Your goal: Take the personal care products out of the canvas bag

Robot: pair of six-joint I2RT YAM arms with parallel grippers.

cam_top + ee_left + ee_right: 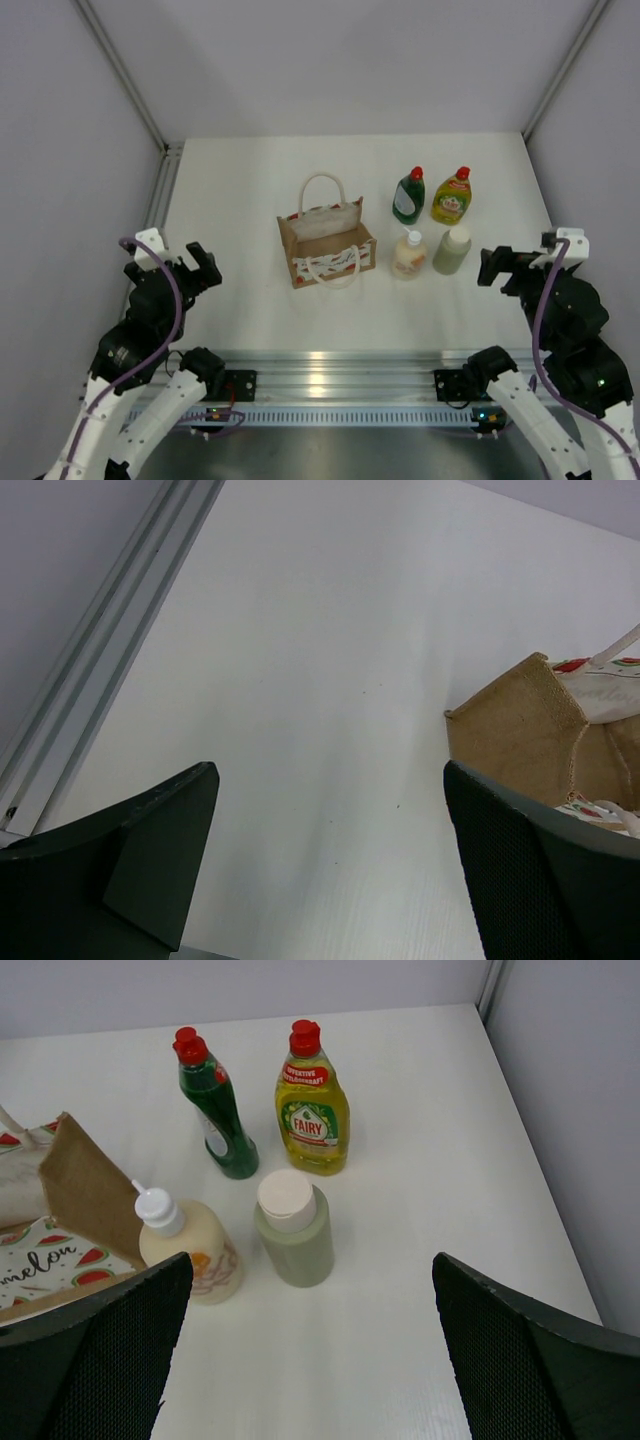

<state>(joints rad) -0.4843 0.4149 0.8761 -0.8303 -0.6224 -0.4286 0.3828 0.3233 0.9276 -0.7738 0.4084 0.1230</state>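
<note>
The tan canvas bag (pixel 326 243) stands upright mid-table with its back rope handle up and the front one hanging down; it also shows in the left wrist view (pixel 530 735) and the right wrist view (pixel 85 1195). Four bottles stand on the table right of it: dark green (pixel 408 196) (pixel 216 1110), yellow (pixel 452 197) (pixel 312 1105), cream pump (pixel 408 255) (pixel 192 1250), pale green cylinder (pixel 452 249) (pixel 293 1230). My left gripper (pixel 196 268) (pixel 330 870) is open and empty, left of the bag. My right gripper (pixel 496 266) (pixel 310 1360) is open and empty, right of the bottles.
Grey enclosure walls stand on three sides. An aluminium rail (pixel 330 375) runs along the table's near edge, and another rail (pixel 100 650) runs along the left edge.
</note>
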